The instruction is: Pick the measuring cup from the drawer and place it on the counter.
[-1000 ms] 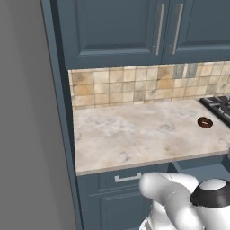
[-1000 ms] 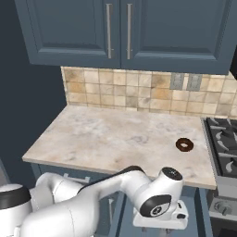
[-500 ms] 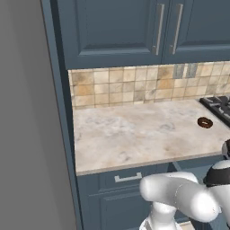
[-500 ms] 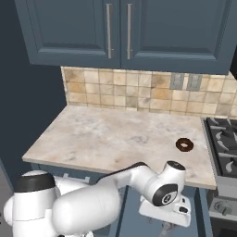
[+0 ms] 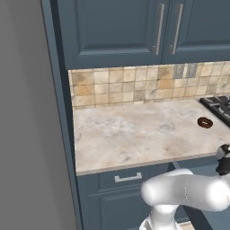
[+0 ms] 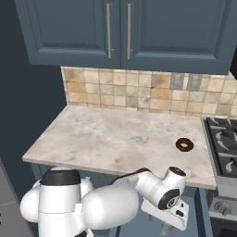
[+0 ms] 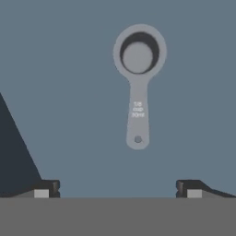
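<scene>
The measuring cup [image 7: 138, 83] lies flat on the blue-grey drawer floor [image 7: 64, 92] in the hand view. Its dark round bowl is farthest from me and its long pale handle runs back toward my fingers. My gripper [image 7: 118, 189] hovers above the handle's end, open, with the two dark fingertips [image 7: 46, 189] set wide apart and nothing between them. The handle lies roughly midway between the tips, slightly toward the right one. The counter [image 5: 134, 134] spreads beige and veined above the drawers, and my arm bends down below its front edge [image 6: 115, 162].
A brown ring doughnut [image 6: 184, 145] sits on the counter near the black stove grates [image 6: 224, 143] on the right. A closed drawer with a silver handle [image 5: 128, 178] is below the counter's left part. A dark drawer wall [image 7: 14, 156] slants at the left of the hand view.
My arm has swung to the right and stretched down below the counter's edge, carrying the hand lower. Counter and doughnut have stayed put.
</scene>
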### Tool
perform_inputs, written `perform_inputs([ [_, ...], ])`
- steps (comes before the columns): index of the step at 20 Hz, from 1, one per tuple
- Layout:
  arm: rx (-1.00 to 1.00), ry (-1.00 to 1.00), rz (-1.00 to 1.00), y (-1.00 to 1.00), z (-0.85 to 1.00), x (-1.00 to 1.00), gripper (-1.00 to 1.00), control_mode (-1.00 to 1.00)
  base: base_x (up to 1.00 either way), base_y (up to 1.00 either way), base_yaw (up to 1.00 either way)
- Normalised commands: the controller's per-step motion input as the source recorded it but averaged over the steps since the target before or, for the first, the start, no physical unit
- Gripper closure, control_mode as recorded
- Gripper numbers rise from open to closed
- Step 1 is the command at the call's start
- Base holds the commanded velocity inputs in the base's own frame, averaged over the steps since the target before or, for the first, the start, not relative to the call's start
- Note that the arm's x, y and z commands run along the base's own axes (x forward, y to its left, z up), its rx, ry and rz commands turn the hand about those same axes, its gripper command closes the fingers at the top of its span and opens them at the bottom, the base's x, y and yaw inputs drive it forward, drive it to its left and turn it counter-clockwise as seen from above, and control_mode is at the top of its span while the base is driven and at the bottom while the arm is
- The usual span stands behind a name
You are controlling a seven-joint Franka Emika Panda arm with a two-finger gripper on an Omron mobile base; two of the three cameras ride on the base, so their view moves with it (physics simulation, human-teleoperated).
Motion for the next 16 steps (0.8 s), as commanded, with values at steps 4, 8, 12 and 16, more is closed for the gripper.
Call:
perform_inputs([
  [4, -0.04, -0.03, -0.09, 0.00, -0.61, 0.11, -1.00, -1.00, 0.00, 0.00, 0.00],
  [8, -0.07, -0.01, -0.04, 0.00, -0.63, 0.09, -1.00, -1.00, 0.00, 0.00, 0.00],
  [12, -0.10, 0.00, -0.02, 0.00, -0.61, 0.21, -1.00, -1.00, 0.00, 0.00, 0.00],
  [16, -0.09, 0.00, 0.00, 0.00, -0.59, 0.31, -1.00, -1.00, 0.00, 0.00, 0.00],
])
